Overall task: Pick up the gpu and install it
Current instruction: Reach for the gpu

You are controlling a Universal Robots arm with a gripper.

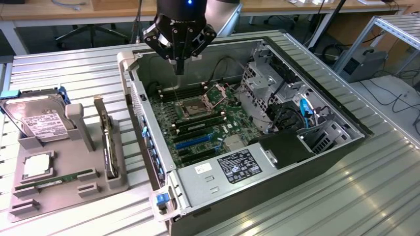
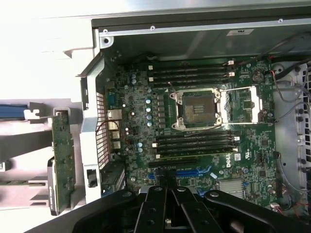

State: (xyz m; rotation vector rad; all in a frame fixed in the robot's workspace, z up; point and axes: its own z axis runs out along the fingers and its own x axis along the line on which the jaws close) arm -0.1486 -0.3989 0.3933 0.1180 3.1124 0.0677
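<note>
We see a slatted metal table (image 1: 78,73) carrying everything. On it lies the largest piece, an open computer case (image 1: 276,191) on its side, its interior facing up. Its floor is taken up by the green motherboard (image 1: 190,125) (image 2: 252,145), with rows of dark slots and some blue ones. A power supply (image 1: 239,166) with a white label sits at the case's near end, and drive cages fill the exterior view's right.

On the exterior view's left, just beside the case, we find a grey parts tray (image 1: 59,196). The black gripper (image 1: 178,68) (image 2: 167,180) hangs over the far end of the open case, above the board and touching none of it. Its fingers are pressed together, tip against tip.

At the tray's far end a silver hard drive (image 1: 39,120) with a white label leans in its cradle. The gpu (image 1: 108,142) (image 2: 62,155) stands on its long edge in a slot along the tray's right side, next to the case wall and well apart from the gripper. From the wrist view we look down on its green board.

A narrow green memory stick (image 1: 56,178) stands on its long edge in holders near the tray's near end. On the motherboard the processor socket (image 1: 196,105) (image 2: 197,108) sits with its metal frame swung open.
</note>
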